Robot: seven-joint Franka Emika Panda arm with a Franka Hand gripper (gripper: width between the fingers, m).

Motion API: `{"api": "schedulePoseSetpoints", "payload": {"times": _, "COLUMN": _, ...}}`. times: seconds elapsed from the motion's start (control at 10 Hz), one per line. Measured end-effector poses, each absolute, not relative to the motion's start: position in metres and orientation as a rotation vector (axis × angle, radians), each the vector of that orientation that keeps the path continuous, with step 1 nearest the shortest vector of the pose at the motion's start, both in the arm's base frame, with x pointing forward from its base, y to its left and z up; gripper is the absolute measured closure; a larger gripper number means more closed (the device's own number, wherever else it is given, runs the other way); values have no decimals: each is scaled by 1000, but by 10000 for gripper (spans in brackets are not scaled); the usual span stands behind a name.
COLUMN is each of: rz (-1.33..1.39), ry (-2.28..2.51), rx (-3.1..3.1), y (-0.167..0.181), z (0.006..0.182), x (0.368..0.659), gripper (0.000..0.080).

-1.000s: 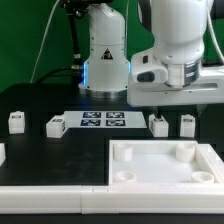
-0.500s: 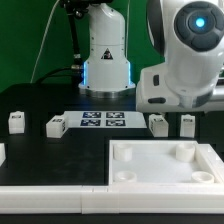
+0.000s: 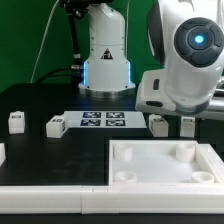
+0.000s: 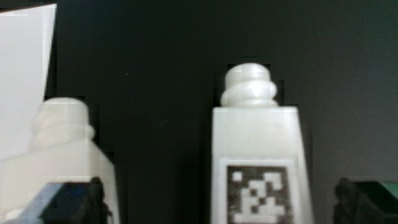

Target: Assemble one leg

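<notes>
Exterior view
Arm: the white arm (image 3: 185, 65) hangs low over the black worktop (image 3: 30, 98), at the exterior view's right.
Pegs: an inner peg (image 3: 158, 124) and an outer peg (image 3: 187, 125) lie just under it, beside the marker board (image 3: 103, 121).
Pincer: hidden here, I cannot tell its state.

Wrist view
Leg: the leg (image 4: 258, 150) lies flat, tag to the camera, between the fingers and touching neither.
Pincer: the pincer (image 4: 222, 205) is spread wide, gripping nothing.
Neighbour: a second peg (image 4: 63, 135) is just beside, partly behind one finger (image 4: 71, 205).

Four small white legs (image 3: 16, 121) (image 3: 56, 126) (image 3: 158, 124) (image 3: 187, 125), one large white tray-like piece (image 3: 160, 152), one marker board (image 3: 103, 121).
</notes>
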State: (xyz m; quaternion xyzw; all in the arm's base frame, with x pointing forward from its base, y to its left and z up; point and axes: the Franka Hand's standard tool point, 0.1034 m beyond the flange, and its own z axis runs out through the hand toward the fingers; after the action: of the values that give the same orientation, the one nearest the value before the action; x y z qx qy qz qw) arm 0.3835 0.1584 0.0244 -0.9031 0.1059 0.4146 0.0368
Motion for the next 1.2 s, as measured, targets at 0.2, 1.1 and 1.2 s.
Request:
{"api": "schedulePoseSetpoints", "payload": {"times": 0.2, "rz": 1263, "ry": 306, "rx": -2779, "y": 165, "z": 27, "x": 384, "gripper": 151}}
{"api": "schedulePoseSetpoints", "payload": {"times": 1.1, "rz": 1219, "ry": 281, "rx": -2802, "y": 176, "z": 9, "x": 381, "gripper": 151}}
{"api": "schedulePoseSetpoints", "payload": {"times": 1.2, "rz": 1219, "ry": 280, "rx": -2802, "y": 176, "z": 9, "x": 381, "gripper": 252}}
